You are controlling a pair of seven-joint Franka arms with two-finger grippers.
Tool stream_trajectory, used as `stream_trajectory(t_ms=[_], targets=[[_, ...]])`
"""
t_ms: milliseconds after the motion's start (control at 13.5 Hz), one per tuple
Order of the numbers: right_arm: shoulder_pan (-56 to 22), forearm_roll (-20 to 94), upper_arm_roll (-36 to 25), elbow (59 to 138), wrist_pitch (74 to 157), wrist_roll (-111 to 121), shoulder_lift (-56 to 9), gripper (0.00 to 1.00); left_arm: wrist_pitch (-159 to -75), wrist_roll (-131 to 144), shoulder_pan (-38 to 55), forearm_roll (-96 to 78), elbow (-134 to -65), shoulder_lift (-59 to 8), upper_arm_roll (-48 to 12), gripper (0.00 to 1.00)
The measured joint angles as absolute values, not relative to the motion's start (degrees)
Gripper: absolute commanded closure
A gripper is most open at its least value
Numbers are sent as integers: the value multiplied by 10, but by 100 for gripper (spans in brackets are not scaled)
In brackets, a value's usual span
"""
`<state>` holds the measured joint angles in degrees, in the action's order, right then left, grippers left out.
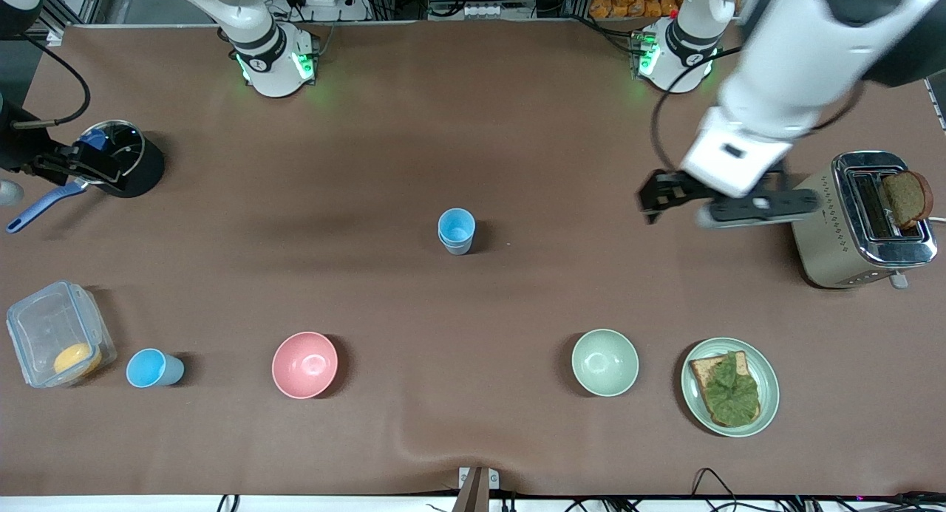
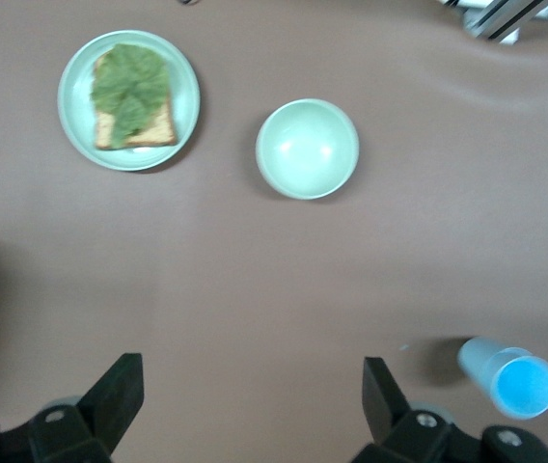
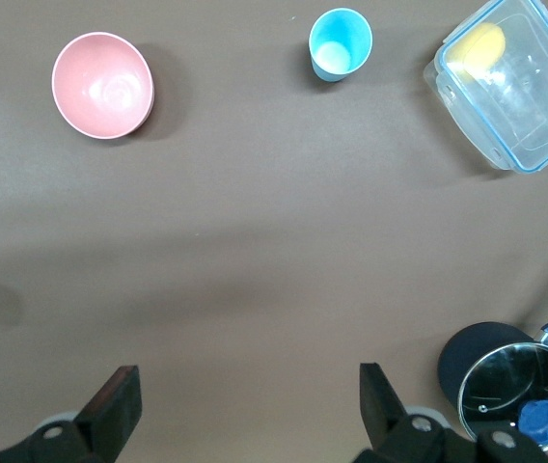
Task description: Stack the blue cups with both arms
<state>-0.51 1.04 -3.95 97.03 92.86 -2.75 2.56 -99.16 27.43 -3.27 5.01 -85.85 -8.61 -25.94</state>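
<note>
**Colours and patterns noted**

Table cover [image 1: 473,128]: plain brown. Stacked cups [image 1: 456,230]: light blue, the lower paler. Single cup [image 1: 151,368]: sky blue. Bowls: one pink [image 1: 304,364], one pale green [image 1: 604,362]. Plate [image 1: 768,379]: pale green, toast [image 1: 728,388] under green leaf. Pot [image 1: 129,161]: black, blue handle. Toaster [image 1: 861,220]: beige with dotted pattern, chrome top. Container [image 1: 52,331]: clear, blue rim, yellow contents. Arms: white; both grippers, left [image 1: 661,198] and right [image 3: 245,405]: black.

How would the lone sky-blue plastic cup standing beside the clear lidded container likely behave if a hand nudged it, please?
The small sky-blue plastic cup looks thin-walled and empty, so it is probably light and would slide or tip easily. Its tapered round shape suggests it would roll in a curve once toppled. The smooth plastic may be slightly slippery to pinch.
</note>
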Motion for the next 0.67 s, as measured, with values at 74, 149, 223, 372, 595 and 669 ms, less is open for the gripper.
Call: stream_trajectory(t_ms=[74,149,223,372,595,669], targets=[[-5,10,-39,969,926,-28,26,0,-975,247,-49,48,-859,-83,-259,0],[-5,10,-39,967,924,-28,26,0,-958,221,-61,48,-859,-80,-259,0],[-5,10,-39,965,921,-28,26,0,-947,197,-70,48,-859,-76,-259,0],[-5,10,-39,963,911,-28,26,0,-935,153,-81,48,-861,-64,-255,0],[-5,10,-38,958,905,-28,26,0,-930,101,-50,34,-886,-37,-182,0],[-5,10,-37,957,905,-28,26,0,-928,83,-29,32,-894,-30,-146,0]])
